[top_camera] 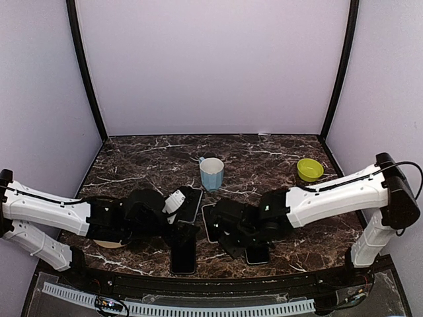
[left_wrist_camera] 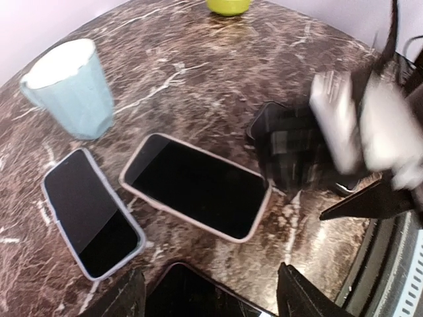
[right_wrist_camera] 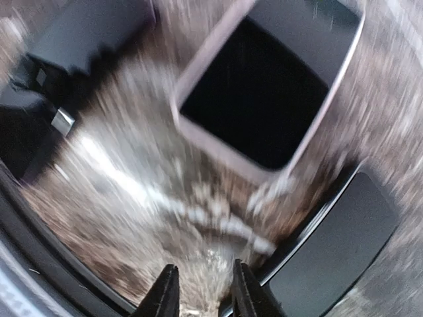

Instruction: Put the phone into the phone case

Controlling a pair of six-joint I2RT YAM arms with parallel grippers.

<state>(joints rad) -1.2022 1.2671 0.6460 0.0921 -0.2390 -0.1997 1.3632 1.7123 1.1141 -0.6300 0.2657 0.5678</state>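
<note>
— Fingers of the left gripper [left_wrist_camera: 208, 300], how do they stand?

— Spread wide. Both fingers [left_wrist_camera: 125, 298] show at the bottom of the left wrist view. The end of the dark phone [top_camera: 183, 255] lies in the gap between them, flat on the marble table [left_wrist_camera: 198, 72]. Whether either finger touches the phone's edge I cannot tell.

— And the case?

— The pink-rimmed case [left_wrist_camera: 196, 187] lies flat just ahead of those fingertips, its long side set across them, apart from the dark phone. Its inside is black, and I cannot tell whether that is an empty shell or a screen. A grey-rimmed case [left_wrist_camera: 92, 211], just as dark inside, lies beside it, ahead and off to one finger's side. The two cases do not touch.

— The right gripper [right_wrist_camera: 205, 294]?

— Its wrist view is smeared. The two fingers stand close together with a narrow gap, nothing sits in that gap, and there is marble below them. The pink-rimmed case is ahead of them and off to one side. A second dark phone [right_wrist_camera: 337, 244] lies nearer, just beside the finger on that same side. Seen from the left wrist, the right gripper's blurred body is at one end of the pink-rimmed case. Whether it touches the case I cannot tell.

— Anything further out?

— A pale blue cup [left_wrist_camera: 66, 86] stands upright well beyond the left fingertips, past the grey-rimmed case. A green bowl [left_wrist_camera: 228, 5] sits farther off again, at the far edge of that view.
</note>
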